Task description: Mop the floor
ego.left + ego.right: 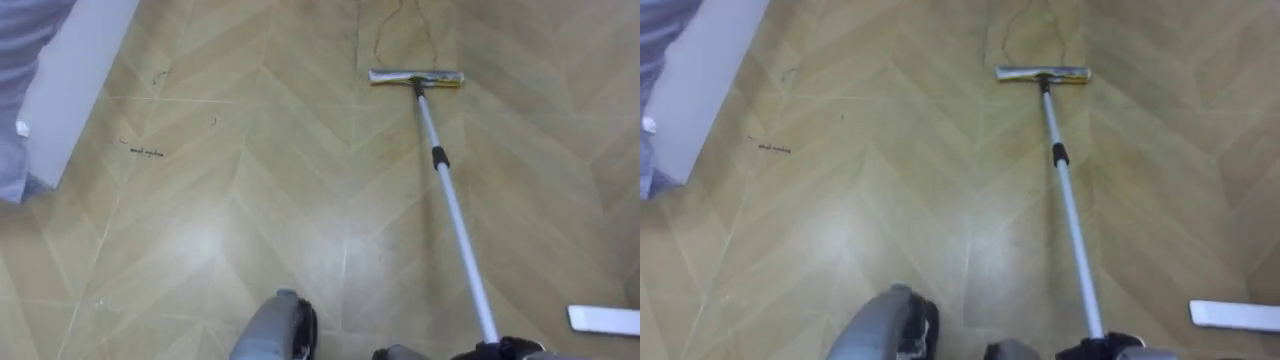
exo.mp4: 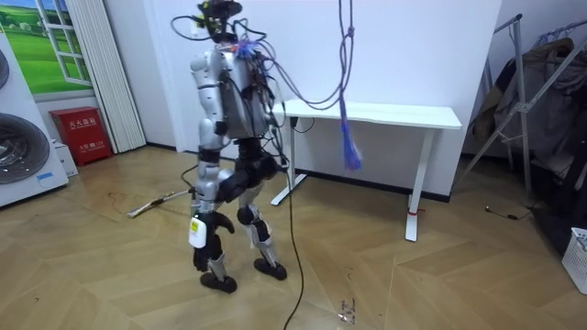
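Mop (image 1: pixel 452 215) and right hand, seen from the head camera. The handle runs from the lower right edge away from the robot, leaning slightly left, to the mop head (image 1: pixel 416 77). The head lies flat on the floor (image 1: pixel 250 200), set crosswise to the handle. The right hand (image 1: pixel 510 349) is at the handle's near end. Dark fingers show on both sides of the shaft, so this hand reads as clenched on the mop. The left hand (image 1: pixel 298 330) is out of view; its state cannot be told. The handle is a thin, pale metal pole with a black collar partway along, and the head is a narrow, light-coloured strip. Any stroke would likely run along the handle's axis.
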Available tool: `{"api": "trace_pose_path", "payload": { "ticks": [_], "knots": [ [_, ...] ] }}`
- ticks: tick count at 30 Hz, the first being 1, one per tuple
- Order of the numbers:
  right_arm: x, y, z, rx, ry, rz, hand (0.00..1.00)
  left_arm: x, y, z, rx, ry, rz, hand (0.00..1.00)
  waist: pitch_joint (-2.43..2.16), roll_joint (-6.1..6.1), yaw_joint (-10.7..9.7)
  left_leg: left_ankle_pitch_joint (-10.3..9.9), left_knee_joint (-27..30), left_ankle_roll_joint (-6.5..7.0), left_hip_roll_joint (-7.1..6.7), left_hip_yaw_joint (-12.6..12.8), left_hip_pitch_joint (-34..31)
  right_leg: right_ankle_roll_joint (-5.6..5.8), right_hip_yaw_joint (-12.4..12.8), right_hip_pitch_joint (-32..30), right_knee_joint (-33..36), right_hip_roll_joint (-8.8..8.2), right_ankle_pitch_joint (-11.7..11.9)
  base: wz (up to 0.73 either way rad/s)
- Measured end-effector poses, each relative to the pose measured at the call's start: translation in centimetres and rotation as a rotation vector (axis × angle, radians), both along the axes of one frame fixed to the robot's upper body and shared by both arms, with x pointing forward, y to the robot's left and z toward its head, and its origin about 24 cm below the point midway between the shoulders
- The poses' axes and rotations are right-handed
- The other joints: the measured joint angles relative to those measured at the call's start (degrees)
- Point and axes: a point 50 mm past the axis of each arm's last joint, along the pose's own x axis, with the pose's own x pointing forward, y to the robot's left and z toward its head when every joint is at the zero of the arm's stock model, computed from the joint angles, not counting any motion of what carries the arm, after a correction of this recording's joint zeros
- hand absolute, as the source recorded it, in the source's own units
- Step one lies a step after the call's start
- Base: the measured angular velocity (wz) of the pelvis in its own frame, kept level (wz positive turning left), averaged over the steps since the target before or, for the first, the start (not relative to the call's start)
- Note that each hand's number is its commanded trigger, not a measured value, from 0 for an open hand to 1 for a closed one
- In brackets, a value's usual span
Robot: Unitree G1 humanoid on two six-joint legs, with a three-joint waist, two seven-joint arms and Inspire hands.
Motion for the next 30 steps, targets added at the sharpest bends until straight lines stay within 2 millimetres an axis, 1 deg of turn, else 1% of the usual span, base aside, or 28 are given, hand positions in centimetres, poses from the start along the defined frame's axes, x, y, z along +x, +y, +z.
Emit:
{"api": "trace_pose_path", "payload": {
  "ticks": [1,2,3,4,5,7,9,10,11,12,13,14,15,16,17,18,19,20,21,22,23,24,25,26,27,28,29,30],
  "knots": [
    [-1.6,-0.5,-0.4,0.014,0.030,-0.033,1.00,0.4,-0.1,0.0,-0.011,-0.007,-0.006,0.00,-0.05,-0.10,-0.2,-1.4,-1.1,0.94,-1.09,0.3,1.4,0.78,-0.1,2.1,-2.3,-1.00,0.4,0.30],
    [-3.3,-1.3,-0.6,0.008,0.067,-0.054,1.00,0.9,-0.1,0.1,-0.012,-0.015,-0.008,0.00,-0.21,-0.08,-0.4,-2.9,-2.0,2.09,-2.85,0.3,2.8,1.68,-0.3,3.7,-3.8,-2.48,0.7,0.32],
    [-4.2,-1.9,-0.6,-0.004,0.088,-0.063,1.00,0.9,-0.1,0.1,-0.012,-0.015,-0.008,0.00,-0.34,0.21,-0.5,-3.7,-2.0,2.57,-3.54,0.4,3.1,2.02,0.1,4.0,-3.3,-3.00,0.9,0.38],
    [-6.2,-2.9,-0.7,-0.033,0.137,-0.075,1.00,1.6,-0.1,0.2,-0.007,-0.027,-0.011,0.00,-0.30,0.90,-0.8,-5.1,-1.6,3.07,-4.79,0.4,3.6,3.55,0.5,2.8,0.1,-3.54,2.7,0.37],
    [-8.3,-3.6,-0.8,-0.060,0.192,-0.082,1.00,2.1,-0.1,0.3,-0.002,-0.046,-0.013,0.00,-0.68,1.85,-1.2,-6.7,-1.0,4.09,-5.72,0.0,4.1,4.20,2.3,0.1,5.4,-3.60,6.9,0.34],
    [-10.8,-3.8,-1.0,-0.081,0.252,-0.098,1.00,2.5,0.0,0.5,0.012,-0.075,-0.009,0.00,-0.97,3.07,-1.8,-8.6,-1.4,4.66,-6.44,-0.7,5.4,4.99,4.5,-4.1,10.2,-3.26,10.3,0.05],
    [-12.3,-3.2,-1.3,-0.087,0.288,-0.108,1.00,2.9,-0.1,0.6,0.025,-0.102,-0.008,0.00,-0.77,4.02,-2.9,-9.6,-2.7,4.86,-6.45,-0.8,7.0,5.05,4.7,-9.0,9.2,-3.29,10.2,-0.07],
    [-13.0,-2.6,-1.6,-0.078,0.306,-0.112,1.00,3.1,-0.1,0.7,0.028,-0.114,-0.007,0.00,-0.64,4.42,-3.4,-10.3,-3.6,4.74,-6.45,-1.1,8.2,4.99,4.7,-11.8,5.2,-3.22,10.3,0.00],
    [-13.5,-2.0,-1.8,-0.066,0.315,-0.119,1.00,3.3,-0.3,0.7,0.029,-0.124,-0.012,0.00,-0.70,4.52,-4.0,-10.8,-4.7,4.52,-6.47,-1.3,9.2,4.84,4.5,-14.3,-1.8,-3.45,11.0,-0.07],
    [-13.6,-1.8,-1.9,-0.060,0.319,-0.118,1.00,3.3,-0.4,0.7,0.031,-0.129,-0.013,0.00,-0.70,4.54,-4.1,-11.3,-5.1,4.24,-6.46,-1.6,9.7,4.69,4.6,-15.4,-5.6,-3.31,11.7,-0.05],
    [-13.9,-1.3,-2.1,-0.049,0.333,-0.117,1.00,3.3,-0.6,0.7,0.032,-0.129,-0.019,0.00,-0.69,4.54,-4.7,-12.4,-5.5,3.64,-6.44,-2.0,10.8,4.12,4.5,-17.1,-11.7,-3.31,15.4,0.07],
    [-14.5,-1.1,-2.2,-0.044,0.348,-0.119,1.00,3.1,-0.8,0.6,0.027,-0.122,-0.017,0.00,-0.70,4.67,-5.0,-13.9,-5.3,2.84,-6.29,-2.8,12.2,3.51,3.8,-17.1,-13.2,-3.27,19.4,0.12],
    [-14.7,-1.0,-2.2,-0.043,0.355,-0.117,1.00,2.8,-0.8,0.5,0.026,-0.117,-0.013,0.00,-0.76,4.65,-5.0,-14.6,-5.0,2.23,-6.12,-3.1,12.9,3.22,3.1,-15.9,-13.2,-3.17,20.1,0.04],
    [-14.2,-1.0,-2.2,-0.047,0.354,-0.105,1.00,2.3,-0.7,0.4,0.029,-0.104,-0.009,0.00,-0.72,4.79,-4.7,-15.6,-3.1,0.78,-4.99,-3.4,13.8,1.85,1.9,-14.4,-12.8,-2.51,19.9,-0.07],
    [-13.2,-1.2,-2.1,-0.056,0.345,-0.092,1.00,1.9,-0.5,0.4,0.035,-0.087,-0.001,0.00,-0.70,4.92,-4.5,-15.7,0.3,0.49,-3.82,-3.1,13.6,1.13,1.2,-13.1,-12.1,-1.49,18.7,-0.12],
    [-12.6,-1.4,-2.0,-0.061,0.337,-0.084,1.00,1.8,-0.4,0.4,0.037,-0.081,0.002,0.00,-0.70,4.93,-4.4,-15.6,2.2,0.36,-3.22,-3.1,13.3,0.77,0.9,-12.5,-11.4,-1.10,17.8,-0.05],
    [-11.0,-2.0,-1.6,-0.081,0.313,-0.071,1.00,1.7,-0.4,0.4,0.032,-0.075,0.023,0.00,-0.70,4.84,-4.2,-15.2,6.9,-0.39,-2.28,-3.1,12.4,0.14,0.3,-11.7,-9.6,-0.61,15.4,0.00],
    [-9.0,-2.7,-1.1,-0.108,0.281,-0.052,1.00,1.8,-0.4,0.4,0.026,-0.079,0.039,0.00,-0.60,4.70,-3.7,-14.2,11.5,-2.00,-1.27,-2.8,11.4,-0.48,0.1,-11.0,-7.7,-0.16,13.4,0.00],
    [-7.9,-3.0,-0.8,-0.123,0.260,-0.040,1.00,1.8,-0.4,0.4,0.024,-0.084,0.049,0.00,-0.31,4.26,-3.1,-13.6,13.5,-2.68,-0.80,-2.5,11.0,-0.72,0.3,-10.7,-6.8,0.12,12.5,-0.14],
    [-5.2,-3.5,-0.1,-0.150,0.203,-0.012,1.00,1.8,-0.4,0.4,0.025,-0.086,0.050,0.00,0.05,3.67,-2.0,-11.5,17.2,-3.45,0.06,-2.2,10.0,-1.29,0.7,-10.1,-5.7,0.76,11.0,-0.21],
    [-2.3,-3.9,0.9,-0.169,0.131,0.013,1.00,1.9,-0.3,0.4,0.029,-0.088,0.050,0.00,0.31,2.93,-1.3,-9.7,20.5,-4.04,0.59,-2.0,8.1,-1.72,1.1,-9.9,-5.0,1.20,10.0,-0.13],
    [-1.1,-4.0,1.3,-0.178,0.102,0.026,1.00,1.9,-0.3,0.4,0.033,-0.090,0.050,0.00,0.42,2.76,-1.2,-9.9,20.9,-3.92,0.74,-2.0,7.0,-1.83,1.2,-9.9,-4.8,1.22,9.5,0.08],
    [1.3,-4.1,2.2,-0.192,0.032,0.050,1.00,2.0,-0.2,0.5,0.038,-0.093,0.052,0.00,0.61,2.47,-0.9,-10.1,20.1,-3.53,0.93,-1.8,3.8,-1.95,1.1,-9.8,-4.6,1.23,8.8,0.12],
    [3.1,-4.1,3.0,-0.197,-0.026,0.060,1.00,2.2,-0.2,0.6,0.040,-0.103,0.050,0.00,1.01,1.85,0.3,-10.1,17.2,-3.53,0.98,-1.3,0.9,-2.24,1.0,-9.4,-4.5,1.24,8.3,0.09],
    [3.7,-4.1,3.3,-0.198,-0.046,0.062,1.00,2.2,-0.1,0.6,0.041,-0.105,0.047,0.00,1.15,1.63,0.9,-10.1,14.7,-3.54,0.53,-1.4,-0.4,-2.31,0.9,-9.0,-4.7,1.24,7.9,0.09],
    [4.4,-3.9,3.5,-0.196,-0.070,0.070,1.00,2.1,-0.1,0.6,0.039,-0.099,0.048,0.00,1.20,1.48,1.7,-9.9,8.1,-3.56,-0.31,-1.7,-2.1,-2.17,0.3,-7.3,-5.3,1.18,6.9,0.21],
    [4.5,-3.7,3.5,-0.189,-0.075,0.073,1.00,2.2,-0.1,0.6,0.031,-0.095,0.047,0.00,1.17,1.50,1.9,-8.9,0.7,-3.73,-0.77,-1.7,-2.5,-1.79,0.0,-5.4,-6.0,1.13,5.9,0.21],
    [4.4,-3.6,3.4,-0.182,-0.072,0.075,1.00,1.9,0.0,0.6,0.025,-0.085,0.048,0.00,1.15,1.50,1.9,-6.1,-1.6,-2.40,-1.13,-1.6,-2.6,-1.61,-0.1,-3.9,-6.4,0.95,5.1,0.15]
  ]
}}
